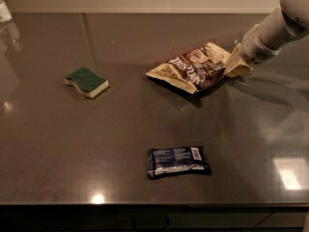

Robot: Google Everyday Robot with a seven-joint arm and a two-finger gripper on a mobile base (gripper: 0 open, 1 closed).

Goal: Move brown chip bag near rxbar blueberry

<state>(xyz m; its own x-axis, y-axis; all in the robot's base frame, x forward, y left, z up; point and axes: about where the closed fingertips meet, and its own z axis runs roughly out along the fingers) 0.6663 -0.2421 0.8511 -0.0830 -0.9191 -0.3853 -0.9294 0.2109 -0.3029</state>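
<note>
The brown chip bag (192,69), dark brown with cream ends and white "Sea Salt" lettering, lies at the centre right of the dark countertop. My gripper (232,63) comes in from the upper right and is closing on the bag's right cream end. That end is raised a little and a shadow shows under the bag. The rxbar blueberry (178,161), a small navy wrapper with a white barcode patch, lies flat near the front edge, well below the bag and apart from it.
A green and cream sponge (87,81) lies at the left. A pale object (4,10) stands at the far left back corner. The countertop's front edge (154,204) runs along the bottom. My white arm (285,18) crosses the upper right.
</note>
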